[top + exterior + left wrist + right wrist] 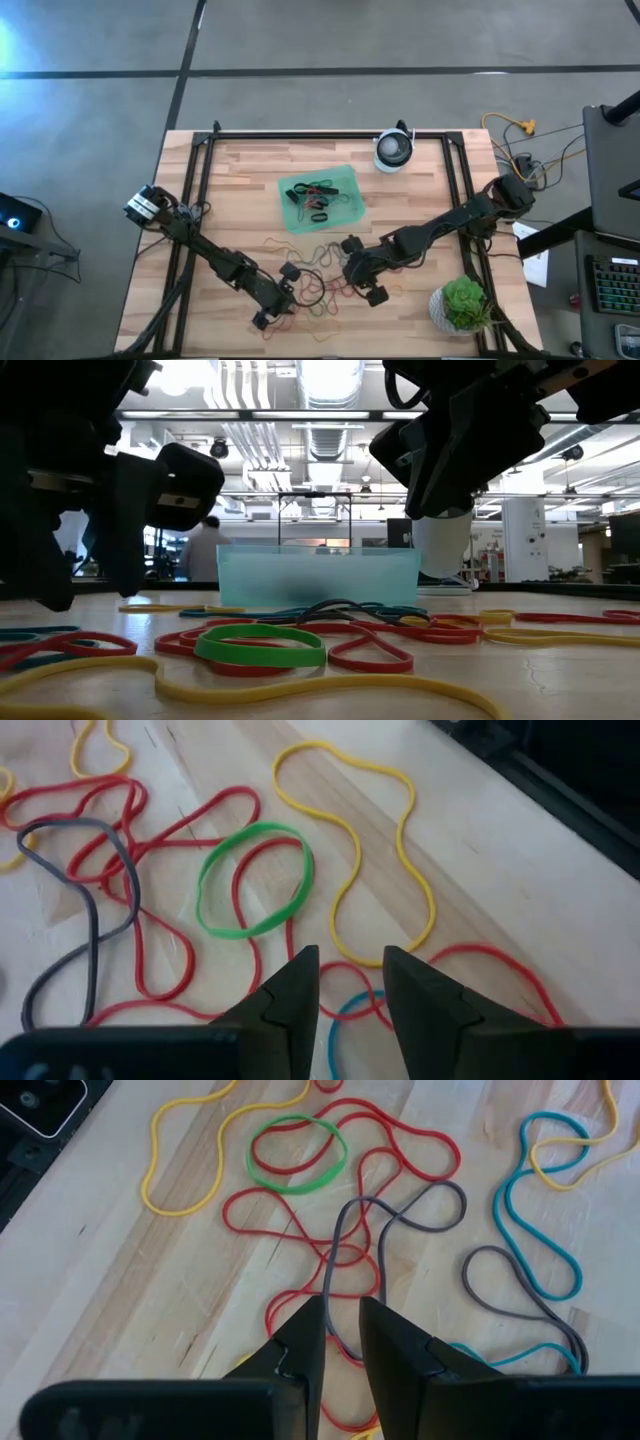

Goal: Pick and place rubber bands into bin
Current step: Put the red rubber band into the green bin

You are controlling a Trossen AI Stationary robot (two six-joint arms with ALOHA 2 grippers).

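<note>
No brand, label or writing can be read anywhere in these views. In the high view the bin point(322, 199) sits at upper centre of the wooden table point(240, 180) with a few bands inside, while most of the rubber bands point(322, 285) lie loose below it at lower centre, a green band point(254, 880) among red, yellow, grey and blue ones. The left gripper point(351, 988) hovers over the scatter with fingers apart, grasping nothing, and the right gripper point(342, 1335) hangs just above a grey band point(400, 1215) with its fingers narrowly parted and nothing visibly caught between them.
</note>
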